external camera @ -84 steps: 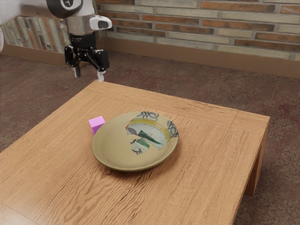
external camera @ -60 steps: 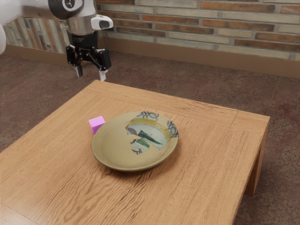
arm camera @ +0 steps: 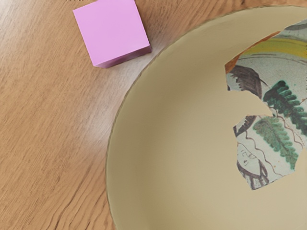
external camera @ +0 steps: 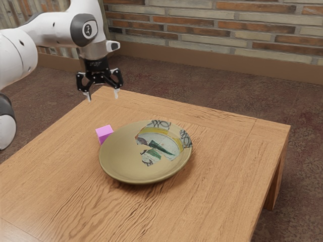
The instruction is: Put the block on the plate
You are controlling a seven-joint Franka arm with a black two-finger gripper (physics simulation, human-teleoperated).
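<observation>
My fingers [external camera: 116, 94] stand apart with nothing between them, the gripper [external camera: 103, 96] pointing down in the air above the table's far corner region. What has just changed is me: I am lower than I was half a second ago and a little further toward the exterior view's right, the arm [external camera: 53, 28] reaching out behind me. I read that as the start of the approach, with the grasp still to come.

Below, the block [external camera: 104, 132] sits flat on the wood, off the plate, on its side toward the exterior view's left. It hasn't moved. It lies just beside the rim; whether the two touch, I can't tell. That tight side is my worry: one finger may catch the rim, so I should line up with the block's faces before closing, perhaps on the pair that keeps me clear of it.

The plate [external camera: 121, 156] is where it was too, wide and shallow, its bare part an easy landing spot. Once I have the block, a modest lift and a short shift across should do.

Under both lies the table [external camera: 212, 201]; past it, the floor [external camera: 303, 151] and the brick wall [external camera: 227, 25].
</observation>
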